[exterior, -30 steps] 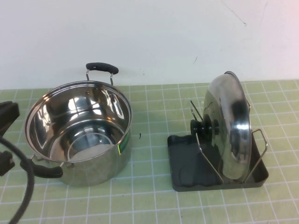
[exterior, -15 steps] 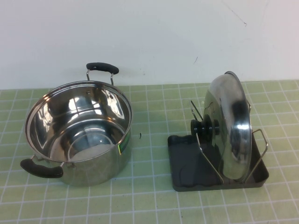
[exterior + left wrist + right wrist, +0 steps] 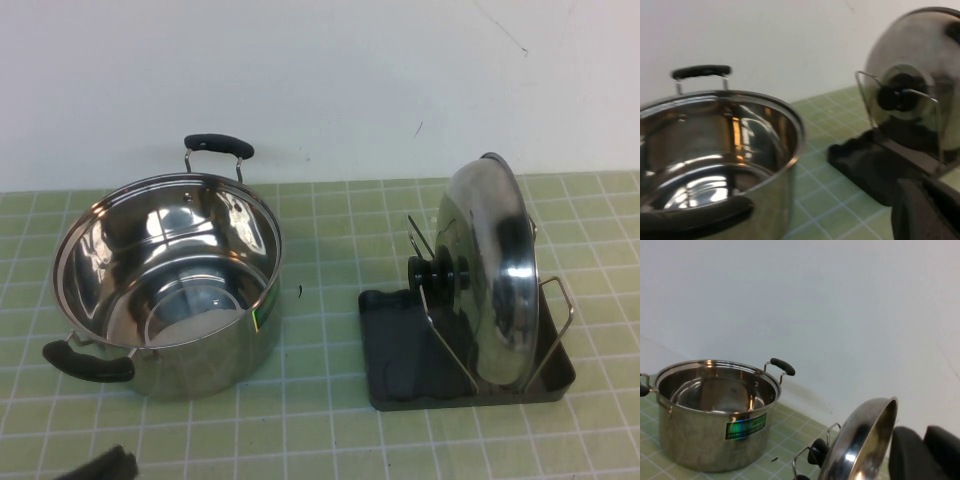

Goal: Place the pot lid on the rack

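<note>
The round shiny steel pot lid point(image 3: 488, 272) stands upright in the dark grey wire-looped rack point(image 3: 400, 350). The deep steel pot point(image 3: 715, 410) bears a green sticker point(image 3: 746, 426), its writing unreadable. The left gripper point(image 3: 927, 210) is near the rack and the right gripper point(image 3: 925, 452) beside the lid; the left one is shut and the right one nearly shut.

**Plain wall, tiled tabletop**

A white wall point(image 3: 320, 80) rises behind the work surface, marked with a few faint dark scuffs. The table point(image 3: 320, 430) wears a pale green covering gridded with light lines. Lighting is even and soft.

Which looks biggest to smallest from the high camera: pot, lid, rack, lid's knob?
1. Pot
2. Lid, standing on edge in the rack
3. Rack, close to the lid, so that order is unsure
4. Knob

Left hand barely shows; right hand is unseen there.
</note>
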Controlling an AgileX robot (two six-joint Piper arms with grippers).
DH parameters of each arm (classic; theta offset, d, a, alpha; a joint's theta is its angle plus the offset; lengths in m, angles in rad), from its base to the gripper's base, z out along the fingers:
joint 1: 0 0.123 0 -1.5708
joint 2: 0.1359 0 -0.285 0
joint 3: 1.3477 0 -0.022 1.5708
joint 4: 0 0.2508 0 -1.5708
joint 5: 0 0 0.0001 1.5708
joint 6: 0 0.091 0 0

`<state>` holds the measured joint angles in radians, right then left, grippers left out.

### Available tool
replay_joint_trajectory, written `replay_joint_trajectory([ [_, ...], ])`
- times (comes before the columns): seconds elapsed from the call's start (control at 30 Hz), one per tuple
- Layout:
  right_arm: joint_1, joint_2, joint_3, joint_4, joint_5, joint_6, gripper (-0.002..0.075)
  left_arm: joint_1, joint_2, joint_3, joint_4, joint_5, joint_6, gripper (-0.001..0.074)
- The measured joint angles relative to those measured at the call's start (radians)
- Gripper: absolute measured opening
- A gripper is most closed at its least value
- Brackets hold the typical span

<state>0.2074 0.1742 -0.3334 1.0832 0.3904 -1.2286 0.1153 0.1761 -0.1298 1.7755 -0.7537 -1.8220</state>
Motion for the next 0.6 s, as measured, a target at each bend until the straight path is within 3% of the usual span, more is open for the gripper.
replay_joint_trajectory([
  [0.23, 0.0, 0.0, 0.0, 0.0, 0.003, 0.002, 0.0062, -0.003, -0.001, 0.009, 0.013, -0.229, -0.002, -0.0001],
  [0.37, -0.002, -0.023, 0.002, -0.044, 0.007, 0.002, 0.0062, -0.003, -0.001, 0.009, 0.016, -0.236, -0.016, -0.0001],
  [0.5, -0.011, -0.099, 0.054, -0.374, -0.078, 0.11, 0.0057, -0.003, -0.001, 0.009, 0.016, -0.208, -0.02, -0.0001],
  [0.6, -0.033, -0.144, 0.138, -0.71, -0.149, 0.44, 0.0055, -0.003, -0.001, 0.009, 0.016, -0.208, -0.02, -0.0001],
])
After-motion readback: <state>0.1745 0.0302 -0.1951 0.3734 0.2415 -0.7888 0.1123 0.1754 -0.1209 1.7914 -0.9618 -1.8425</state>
